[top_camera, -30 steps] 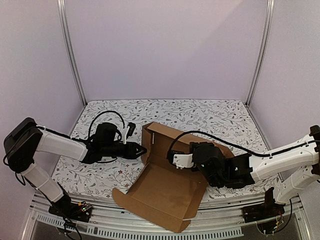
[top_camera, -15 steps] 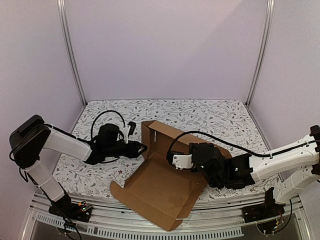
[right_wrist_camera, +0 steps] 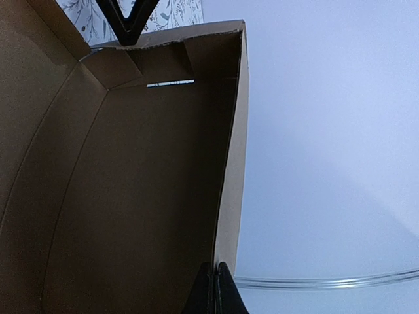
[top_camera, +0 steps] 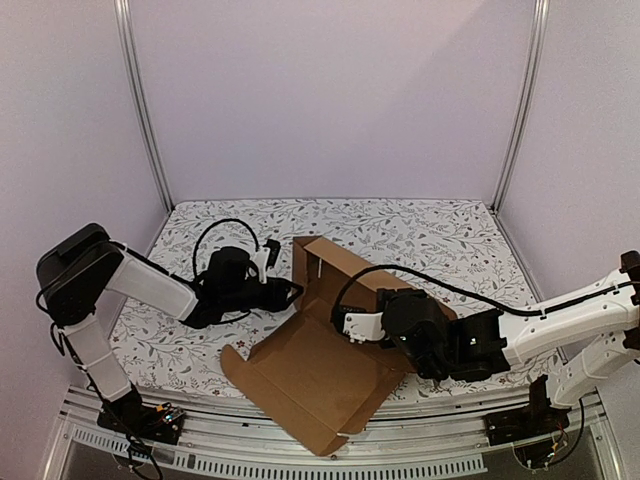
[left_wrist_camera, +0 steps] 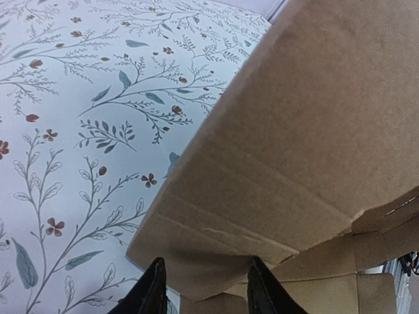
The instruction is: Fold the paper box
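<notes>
Paper box point(top_camera: 320, 380); wrist views only: left tool point(left_wrist_camera: 206, 263) half-open by flap point(left_wrist_camera: 222, 209), right tool point(right_wrist_camera: 215, 267) closed.

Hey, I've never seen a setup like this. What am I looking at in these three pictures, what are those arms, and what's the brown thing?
These are two robot arms bolted at the table's near edge, each ending in a two-finger gripper. The wide picture comes from a fixed camera above and behind them. The other two come from a small camera on each wrist. On the floral-patterned table lies a partly folded paper box of brown cardboard, with some walls raised. The left gripper is open, its fingers either side of a flap's edge. The right gripper is shut, its tips at a wall's edge. Whether it pinches the wall is unclear.
</notes>
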Controlling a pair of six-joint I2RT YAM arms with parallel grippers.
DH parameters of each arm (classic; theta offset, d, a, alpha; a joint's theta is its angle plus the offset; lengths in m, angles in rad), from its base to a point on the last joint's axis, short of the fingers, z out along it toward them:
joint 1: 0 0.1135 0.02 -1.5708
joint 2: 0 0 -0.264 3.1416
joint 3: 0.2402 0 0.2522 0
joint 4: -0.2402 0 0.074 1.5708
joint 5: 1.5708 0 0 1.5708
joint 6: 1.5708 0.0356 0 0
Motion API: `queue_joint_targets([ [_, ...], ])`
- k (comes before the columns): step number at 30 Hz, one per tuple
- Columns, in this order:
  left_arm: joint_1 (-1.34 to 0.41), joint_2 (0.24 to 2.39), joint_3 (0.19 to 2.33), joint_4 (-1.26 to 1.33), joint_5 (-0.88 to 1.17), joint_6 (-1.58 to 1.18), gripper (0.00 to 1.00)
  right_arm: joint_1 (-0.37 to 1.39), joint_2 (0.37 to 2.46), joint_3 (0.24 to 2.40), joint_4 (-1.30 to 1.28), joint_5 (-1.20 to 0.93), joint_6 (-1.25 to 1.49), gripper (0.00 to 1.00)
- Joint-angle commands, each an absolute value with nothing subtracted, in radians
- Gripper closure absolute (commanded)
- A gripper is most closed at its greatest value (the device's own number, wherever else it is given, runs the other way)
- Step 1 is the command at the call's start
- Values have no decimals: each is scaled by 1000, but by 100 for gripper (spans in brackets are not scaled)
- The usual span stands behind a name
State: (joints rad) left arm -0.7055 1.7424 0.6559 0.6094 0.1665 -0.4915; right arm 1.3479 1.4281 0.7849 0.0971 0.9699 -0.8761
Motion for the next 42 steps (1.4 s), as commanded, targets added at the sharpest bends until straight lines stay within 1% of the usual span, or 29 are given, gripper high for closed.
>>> queue_joint_targets([
  [1, -747, 1791, 691, 666, 158, -501, 60, 1374, 1436, 791, 37, 882, -855, 100],
  [5, -762, 1826, 712, 677, 144, -513, 63, 1377, 1434, 790, 36, 885, -851, 100],
  [12, -770, 1905, 744, 747, 140, -549, 76, 1393, 1430, 783, 33, 893, -844, 100],
  [16, -771, 1941, 768, 789, 147, -574, 79, 1400, 1425, 778, 29, 890, -828, 100],
  [25, -773, 2032, 848, 868, 164, -617, 81, 1409, 1439, 777, 26, 887, -807, 100],
  [31, -784, 2034, 880, 865, 161, -622, 83, 1408, 1443, 775, 26, 889, -804, 100],
  [36, -792, 2011, 884, 807, 161, -606, 83, 1402, 1460, 775, 29, 900, -803, 100],
  [42, -792, 1915, 850, 631, 99, -541, 80, 1394, 1446, 762, 29, 894, -800, 100],
])
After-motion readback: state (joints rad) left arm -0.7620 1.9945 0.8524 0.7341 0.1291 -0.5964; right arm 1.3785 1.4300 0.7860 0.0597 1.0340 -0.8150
